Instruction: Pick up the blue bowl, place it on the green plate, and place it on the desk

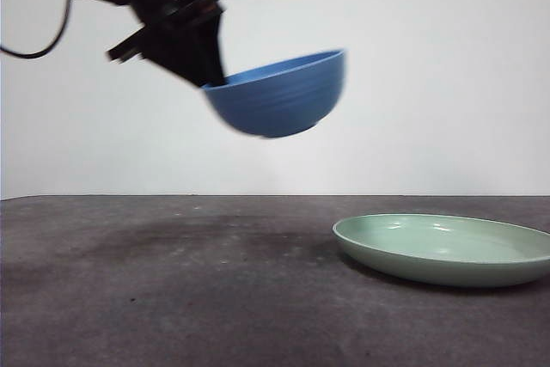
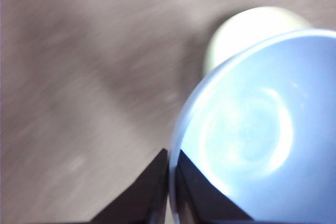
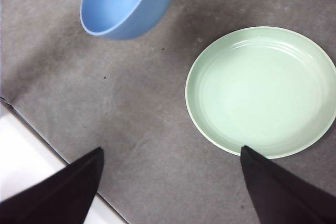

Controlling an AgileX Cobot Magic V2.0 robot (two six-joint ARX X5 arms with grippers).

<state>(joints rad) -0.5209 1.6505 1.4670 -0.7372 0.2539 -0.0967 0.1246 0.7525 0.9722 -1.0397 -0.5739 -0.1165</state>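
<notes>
Down on the bench (image 1: 172, 298), the green plate (image 1: 447, 249) sits flat and bare, glossy rim catching the light, nothing in it. That plate is our landmark. The dark mottled surface around it shows a soft shadow just beside the plate's near edge.

Up above and off to one side of the plate, the blue bowl (image 1: 279, 96) is in the air, well clear of the bench, tilted so its far rim rides higher. It's blurred in the front view. It hangs beside the plate rather than directly over it; the right wrist view shows the bowl (image 3: 128, 3) and the plate (image 3: 262, 90) apart, with bare bench between them.

The left end effector (image 2: 170, 182) has the bowl by its rim: in the left wrist view the two black jaws are pinched nearly together with the bowl's wall (image 2: 252, 129) between them, one jaw inside, one outside. The plate (image 2: 247, 32) peeks out pale beyond the bowl's rim there.

The right end effector (image 3: 170, 182) hangs above the plate's near side, jaws spread wide, gripping nothing.
</notes>
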